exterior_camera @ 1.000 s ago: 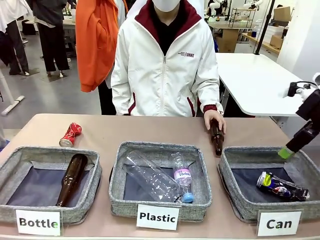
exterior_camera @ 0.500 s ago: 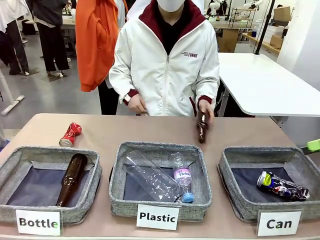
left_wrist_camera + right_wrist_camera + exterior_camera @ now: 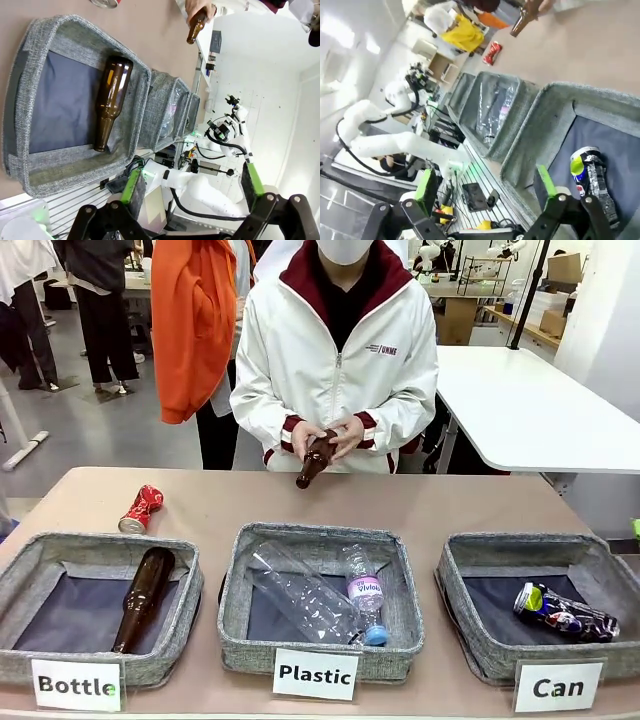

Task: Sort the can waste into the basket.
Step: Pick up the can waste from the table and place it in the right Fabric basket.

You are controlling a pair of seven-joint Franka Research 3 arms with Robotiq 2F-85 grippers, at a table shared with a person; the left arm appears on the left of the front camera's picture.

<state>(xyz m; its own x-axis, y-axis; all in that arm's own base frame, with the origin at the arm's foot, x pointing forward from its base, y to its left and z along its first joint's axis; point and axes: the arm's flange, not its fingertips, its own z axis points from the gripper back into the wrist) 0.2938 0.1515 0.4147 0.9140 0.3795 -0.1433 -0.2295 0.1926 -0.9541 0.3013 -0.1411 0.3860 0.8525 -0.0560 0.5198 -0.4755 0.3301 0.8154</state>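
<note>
A crushed red can [image 3: 141,508] lies on the table behind the "Bottle" basket, and it also appears far off as the red can [image 3: 492,52] in the right wrist view. The dark blue-black can [image 3: 565,613] lies inside the grey basket [image 3: 520,542] carded "Can". In the right wrist view my right gripper [image 3: 486,184] hangs open and empty over the near corner of that basket [image 3: 530,145], with the dark can [image 3: 592,182] just beyond its fingertip. My left gripper [image 3: 192,182] is open and empty too, off the near side of the "Bottle" basket [image 3: 80,165].
The person at the far side holds a brown bottle [image 3: 316,458] in both hands above the table. Another brown bottle [image 3: 145,595] lies in the "Bottle" basket. Clear plastic bottles [image 3: 330,595] fill the "Plastic" basket [image 3: 235,625] in the middle.
The person picked the brown bottle up from the table's right side and now holds it in both hands at the middle. My right gripper drew back to the right, away from the "Can" basket.
</note>
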